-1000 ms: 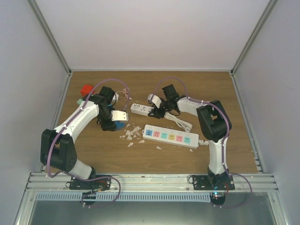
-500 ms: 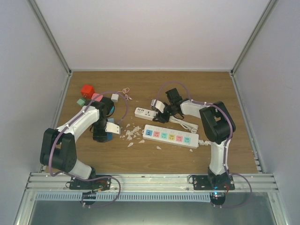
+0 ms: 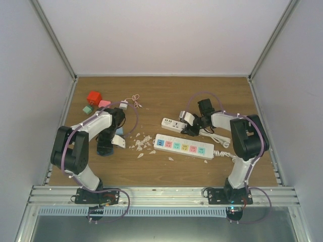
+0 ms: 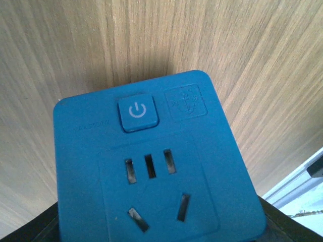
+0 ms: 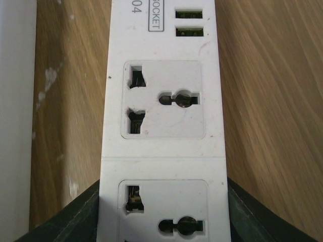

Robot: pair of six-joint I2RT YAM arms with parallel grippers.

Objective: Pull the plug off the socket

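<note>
Blue socket [image 4: 151, 166] in L pincer [image 4: 161, 236]; strip [image 5: 164, 101], R pincer [image 5: 164, 222]

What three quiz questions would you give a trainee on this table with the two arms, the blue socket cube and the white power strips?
1. True or false: a plug sits in the blue socket cube.
2. The right gripper grips: A) the blue cube, B) the small white strip, C) nothing.
3. How many USB ports show on that strip in the right wrist view?
Key: 1 false, its slots are empty; 2 B; 3 two.
</note>
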